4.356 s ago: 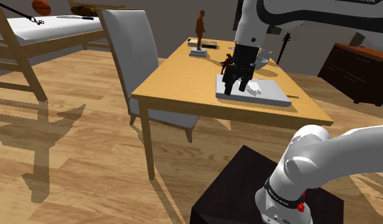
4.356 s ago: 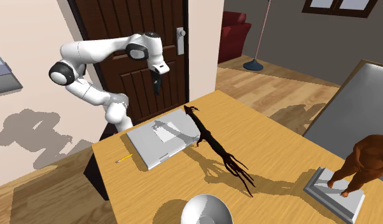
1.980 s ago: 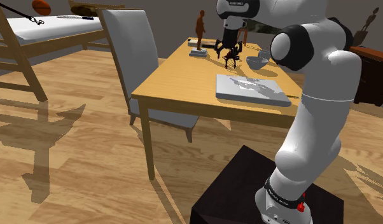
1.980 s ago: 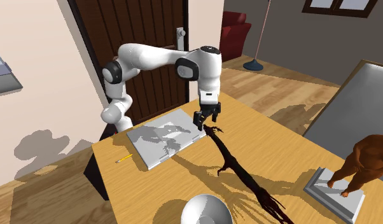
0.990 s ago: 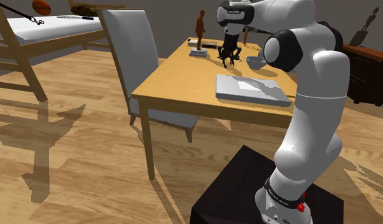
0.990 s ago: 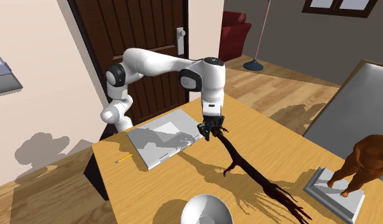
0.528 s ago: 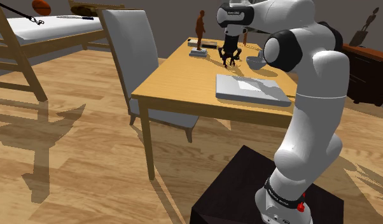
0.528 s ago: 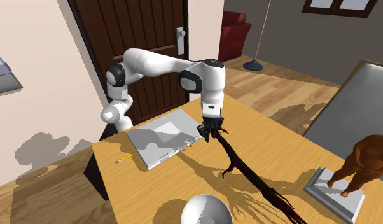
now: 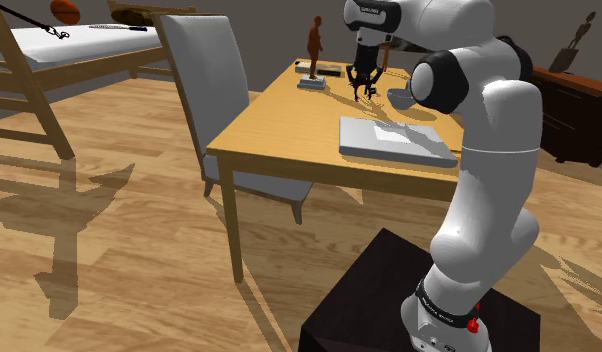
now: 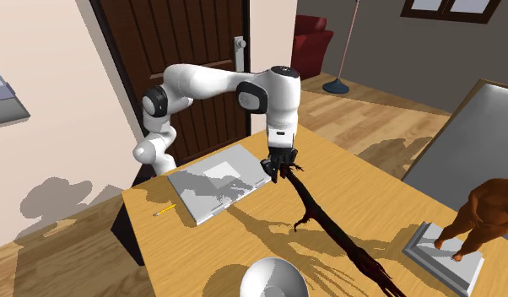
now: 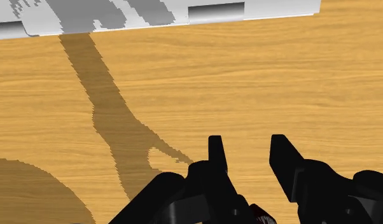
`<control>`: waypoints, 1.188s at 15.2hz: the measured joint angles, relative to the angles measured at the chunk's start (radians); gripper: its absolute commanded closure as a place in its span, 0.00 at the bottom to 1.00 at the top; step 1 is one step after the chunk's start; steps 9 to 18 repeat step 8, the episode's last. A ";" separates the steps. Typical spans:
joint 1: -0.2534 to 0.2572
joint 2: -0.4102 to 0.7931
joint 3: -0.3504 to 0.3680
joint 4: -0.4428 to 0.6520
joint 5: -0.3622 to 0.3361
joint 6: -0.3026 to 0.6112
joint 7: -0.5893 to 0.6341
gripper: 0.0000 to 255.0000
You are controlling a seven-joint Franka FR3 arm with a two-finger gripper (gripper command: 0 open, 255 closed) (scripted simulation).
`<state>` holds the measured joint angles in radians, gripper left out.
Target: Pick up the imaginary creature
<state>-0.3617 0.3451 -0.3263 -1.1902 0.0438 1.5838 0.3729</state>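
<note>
We are seeing the black hand (image 10: 280, 165) pinching the thin end of the dark, spindly imaginary creature (image 10: 326, 221), just beside a corner of the closed grey laptop (image 10: 212, 187). The creature is slanting away from the laptop over the wooden tabletop (image 10: 370, 181), and its branching far end is lying well apart from the laptop. We cannot tell whether that end is touching the wood.

text: none readable | labels, brands: none | numbers, signs: none (all three views alike)
</note>
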 measured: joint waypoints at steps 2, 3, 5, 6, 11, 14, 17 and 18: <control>-0.007 0.015 0.000 0.049 0.005 -0.034 -0.004 1.00; -0.010 0.023 -0.001 0.075 0.008 -0.052 -0.005 1.00; -0.017 0.037 -0.001 0.126 0.013 -0.089 -0.009 1.00; -0.023 0.051 -0.001 0.164 0.017 -0.113 -0.010 1.00; -0.033 0.078 -0.001 0.227 0.026 -0.150 -0.013 1.00; -0.033 0.078 -0.001 0.227 0.026 -0.150 -0.013 1.00; -0.033 0.078 -0.001 0.227 0.026 -0.150 -0.013 1.00; -0.033 0.078 -0.001 0.227 0.026 -0.150 -0.013 1.00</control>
